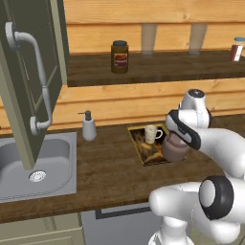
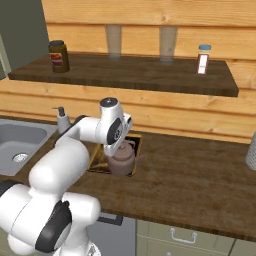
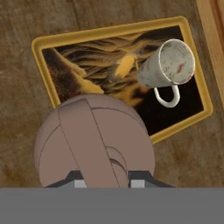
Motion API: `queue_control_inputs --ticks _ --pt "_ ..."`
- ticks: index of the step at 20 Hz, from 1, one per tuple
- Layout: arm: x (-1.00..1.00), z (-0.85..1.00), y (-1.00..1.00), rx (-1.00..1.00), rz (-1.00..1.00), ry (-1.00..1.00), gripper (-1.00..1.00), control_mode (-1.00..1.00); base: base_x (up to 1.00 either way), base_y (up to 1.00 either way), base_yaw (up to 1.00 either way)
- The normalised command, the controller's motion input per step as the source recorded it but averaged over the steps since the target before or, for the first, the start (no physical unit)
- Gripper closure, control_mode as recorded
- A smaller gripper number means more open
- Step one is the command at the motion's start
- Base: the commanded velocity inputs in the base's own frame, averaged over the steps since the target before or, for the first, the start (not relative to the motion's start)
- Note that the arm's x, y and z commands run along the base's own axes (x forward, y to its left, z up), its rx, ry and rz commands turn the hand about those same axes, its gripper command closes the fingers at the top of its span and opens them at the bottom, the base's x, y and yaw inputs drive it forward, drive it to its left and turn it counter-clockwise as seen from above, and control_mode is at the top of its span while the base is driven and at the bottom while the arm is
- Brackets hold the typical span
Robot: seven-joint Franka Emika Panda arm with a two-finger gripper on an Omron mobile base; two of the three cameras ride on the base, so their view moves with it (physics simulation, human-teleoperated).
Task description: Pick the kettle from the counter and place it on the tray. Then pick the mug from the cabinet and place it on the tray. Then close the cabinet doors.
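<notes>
Item, far left: cabinet door (image 1: 28, 91), sage green with a pale curved bar handle, standing open over the steel sink (image 1: 48, 167); closing not yet done. Item: white soap dispenser (image 1: 88, 127) at the back of the worktop (image 1: 110, 177), beside the sink, no part of the task. Item, centre: tray (image 3: 111, 33), dark inside with a tan-yellow rim, lying flat on the worktop. Item, on the tray: mug (image 3: 168, 65), cream, standing in the tray's far half, its loop handle turned toward the kettle in the hand view. Item: kettle (image 3: 94, 144), brown and rounded, with a flat arched handle running over its top; it sits at the tray's near edge, overlapping the rim, and whether it rests wholly on the tray or partly on the worktop cannot be told. Item: pincer (image 3: 102, 179), directly above the kettle, looking straight down; its tips stand either side of the handle's near end, narrowly parted, and whether they grip the handle or have just let it go cannot be told. Governing relation: the kettle lies straight below the pincer, the handle's long axis running away from the tips toward the tray, with the mug beyond and to the right in the hand view, apart from the kettle. Judgement: the kettle wants seating further onto the tray, short of the mug.
</notes>
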Motion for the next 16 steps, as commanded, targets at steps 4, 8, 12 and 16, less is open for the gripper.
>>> queue_control_inputs --ticks 4,8,12,16 --pt "0.14 0.00 0.00 -0.01 0.00 0.00 1.00 -1.00 0.00 0.00 0.00" --pt "0.18 0.00 0.00 0.00 0.00 0.00 1.00 -1.00 0.00 0.00 0.00" --pt "0.19 -0.02 0.00 0.00 0.00 0.00 1.00 -1.00 0.00 0.00 0.00" --pt "0.00 -0.08 0.03 0.00 0.00 0.00 1.00 -1.00 0.00 0.00 0.00"
